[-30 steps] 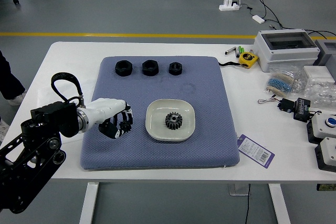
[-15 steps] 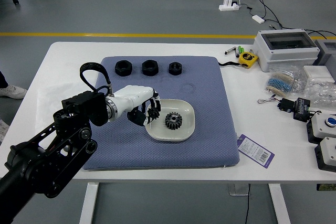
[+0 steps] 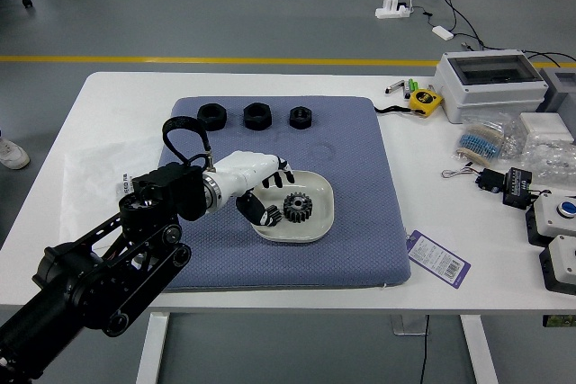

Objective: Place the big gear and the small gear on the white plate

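My left hand [image 3: 270, 193] is over the left part of the white plate [image 3: 320, 229], its fingers spread apart with nothing held between them. The big gear [image 3: 298, 207] lies flat near the plate's middle. Just left of it, close by the thumb, the small gear [image 3: 274, 215] rests on the plate, partly covered by the hand. Whether the two gears touch is hard to tell. The right arm does not show.
Three black round parts, one of them a nut [image 3: 257, 116], line the back of the blue mat [image 3: 360, 150]. To the right are a yellow tape measure [image 3: 425, 102], a tag [image 3: 438, 258], a white-grey box [image 3: 490, 87], bagged parts and button boxes.
The left hand has moved right from the mat to the plate, carrying the small gear, and has opened. The small gear now lies beside the big one.
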{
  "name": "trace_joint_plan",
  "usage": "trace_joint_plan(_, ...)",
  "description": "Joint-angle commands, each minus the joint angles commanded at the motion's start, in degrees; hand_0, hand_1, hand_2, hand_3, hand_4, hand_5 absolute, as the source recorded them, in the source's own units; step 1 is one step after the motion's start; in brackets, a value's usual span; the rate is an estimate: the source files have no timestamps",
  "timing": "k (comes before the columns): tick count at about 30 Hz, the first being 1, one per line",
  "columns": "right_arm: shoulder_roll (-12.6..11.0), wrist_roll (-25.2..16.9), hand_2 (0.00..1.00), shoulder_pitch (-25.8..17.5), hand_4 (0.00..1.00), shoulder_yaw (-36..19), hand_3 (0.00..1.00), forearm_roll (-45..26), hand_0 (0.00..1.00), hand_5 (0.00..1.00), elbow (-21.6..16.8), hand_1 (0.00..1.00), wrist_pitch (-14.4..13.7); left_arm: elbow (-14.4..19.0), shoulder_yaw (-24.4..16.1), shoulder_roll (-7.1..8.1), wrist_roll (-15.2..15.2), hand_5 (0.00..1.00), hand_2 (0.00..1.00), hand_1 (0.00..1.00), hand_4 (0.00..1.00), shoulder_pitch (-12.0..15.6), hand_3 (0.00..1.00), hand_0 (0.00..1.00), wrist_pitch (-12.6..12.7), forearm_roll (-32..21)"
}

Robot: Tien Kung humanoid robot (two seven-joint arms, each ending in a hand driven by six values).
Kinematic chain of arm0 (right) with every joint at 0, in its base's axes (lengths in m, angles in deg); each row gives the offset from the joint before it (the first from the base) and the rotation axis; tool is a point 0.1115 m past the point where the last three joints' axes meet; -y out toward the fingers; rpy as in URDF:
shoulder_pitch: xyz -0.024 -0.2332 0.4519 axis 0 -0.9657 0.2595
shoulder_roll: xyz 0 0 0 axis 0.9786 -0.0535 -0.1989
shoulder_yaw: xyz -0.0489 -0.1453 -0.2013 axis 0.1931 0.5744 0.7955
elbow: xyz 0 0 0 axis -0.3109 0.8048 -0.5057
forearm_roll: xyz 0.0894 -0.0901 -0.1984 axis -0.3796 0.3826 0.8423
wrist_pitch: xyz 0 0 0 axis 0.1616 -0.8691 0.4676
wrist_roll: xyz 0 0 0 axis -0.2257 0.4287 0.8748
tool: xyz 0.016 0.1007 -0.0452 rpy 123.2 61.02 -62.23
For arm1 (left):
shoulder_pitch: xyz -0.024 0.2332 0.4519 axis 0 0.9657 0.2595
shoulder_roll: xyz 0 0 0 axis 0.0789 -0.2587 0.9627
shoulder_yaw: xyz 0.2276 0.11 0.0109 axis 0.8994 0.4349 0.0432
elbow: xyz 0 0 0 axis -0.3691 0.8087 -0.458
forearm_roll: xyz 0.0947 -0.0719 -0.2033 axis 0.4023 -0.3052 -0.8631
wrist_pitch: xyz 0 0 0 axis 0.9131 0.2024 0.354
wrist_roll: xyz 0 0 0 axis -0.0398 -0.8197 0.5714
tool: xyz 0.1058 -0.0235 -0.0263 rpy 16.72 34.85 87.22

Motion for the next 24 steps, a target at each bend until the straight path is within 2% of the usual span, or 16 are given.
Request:
trace_joint_plan(5,-0.03,-0.05,0.727,-0.05,0.836,0.06,0.575,-0.09,0.655,0.678,-0.01,0.660,0.04,1.05,-0.61,0.28,0.11,0.333,0.740,0.639,0.998,0.39,0.770,0.462,0.23,-0.02)
trace_joint_plan(9,-0.03,-0.06,0.727,-0.05,0.836,0.13,0.575,-0.22,0.655,0.678,-0.01,0.660,0.07,2.00,-1.39,0.33,0.91,0.338,0.728,0.640,0.998,0.65,0.771,0.465,2.05,0.11)
trace_joint_plan(12,-0.01,-0.14,0.727,0.03,0.836,0.29,0.575,-0.55,0.655,0.678,0.01,0.660,0.08,2.26,-2.66,0.27,5.27,0.338,0.728,0.640,0.998,1.53,0.771,0.465,8.44,-0.80)
trace_joint_plan(13,-0.01,-0.14,0.727,0.03,0.836,0.30,0.575,-0.57,0.655,0.678,0.01,0.660,0.08,2.26,-2.76,0.25,5.84,0.338,0.728,0.640,0.998,1.60,0.771,0.465,10.67,-0.91)
trace_joint_plan(14,0.01,-0.15,0.727,0.08,0.836,0.31,0.575,-0.60,0.655,0.678,0.01,0.660,0.07,1.86,-3.76,-0.07,7.83,0.338,0.728,0.640,0.998,2.16,0.771,0.465,13.27,-2.79)
trace_joint_plan(15,0.03,-0.13,0.728,0.11,0.836,0.30,0.575,-0.56,0.656,0.678,0.02,0.660,0.05,1.26,-4.91,-0.43,9.83,0.409,0.682,0.621,0.998,2.89,0.738,0.493,15.87,-4.97)
trace_joint_plan(20,0.05,-0.04,0.728,0.21,0.836,0.27,0.575,-0.48,0.656,0.678,0.05,0.660,0.02,0.12,-9.24,-1.70,16.34,0.409,0.682,0.621,0.998,5.74,0.738,0.493,28.11,-15.89)
trace_joint_plan(21,0.06,-0.01,0.728,0.22,0.836,0.25,0.575,-0.45,0.655,0.678,0.06,0.661,0.01,0.02,-10.12,-1.96,17.28,0.369,0.673,0.606,0.992,6.45,0.677,0.504,29.79,-17.87)
trace_joint_plan(22,0.06,0.01,0.728,0.23,0.836,0.23,0.575,-0.44,0.655,0.678,0.06,0.661,0.01,-0.06,-11.14,-2.22,18.09,0.369,0.673,0.606,0.992,7.33,0.677,0.504,30.89,-20.11)
trace_joint_plan(24,0.06,-0.03,0.728,0.24,0.836,0.29,0.575,-0.54,0.655,0.678,0.07,0.661,0.04,-0.12,-12.98,-2.89,19.27,0.369,0.673,0.606,0.992,9.13,0.677,0.504,31.00,-24.95)
